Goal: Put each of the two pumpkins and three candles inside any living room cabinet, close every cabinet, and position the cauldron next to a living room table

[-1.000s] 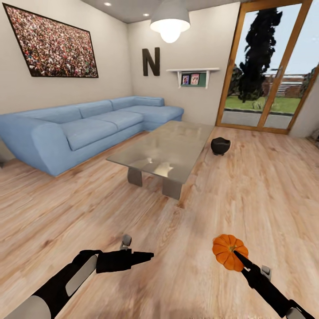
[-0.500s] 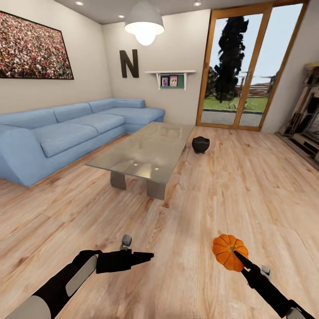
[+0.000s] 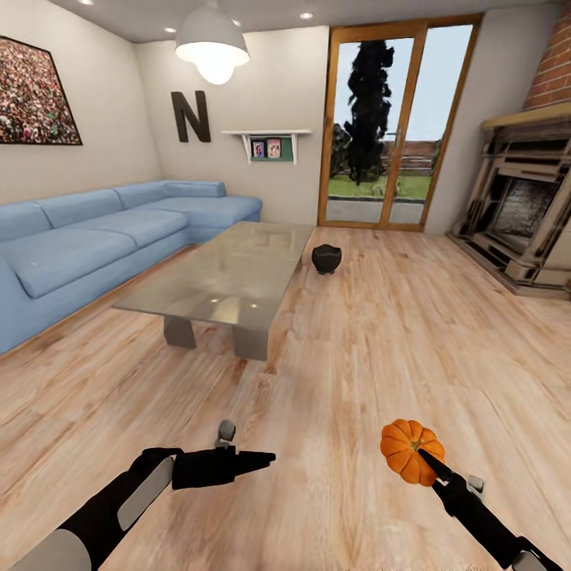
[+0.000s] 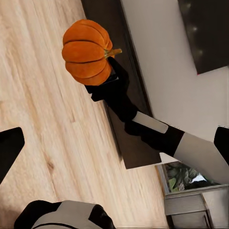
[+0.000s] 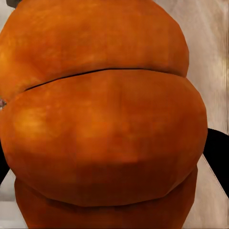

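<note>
Head view: right tool (image 3: 419, 461) clamped on an orange pumpkin (image 3: 406, 450), held above the wood floor (image 3: 357, 357), stem toward the tool. Left tool (image 3: 258, 457) carries nothing, fingers spread wide open, level with the right tool and well apart from it. Black cauldron (image 3: 326, 258) sits on the floor far ahead of both tools, just beside the far end of the glass table (image 3: 230, 274). Blue sofa (image 3: 95, 238) beyond the left tool's side, fireplace (image 3: 523, 214) beyond the right tool's side, glass door (image 3: 385, 135) at the back. Left wrist view: pumpkin (image 4: 88, 51) gripped at the tip of the right tool (image 4: 106, 78), with a dark brown cabinet (image 4: 129, 124) along the wall behind it. Right wrist view: pumpkin (image 5: 102, 119) pressed close against the camera.
</note>
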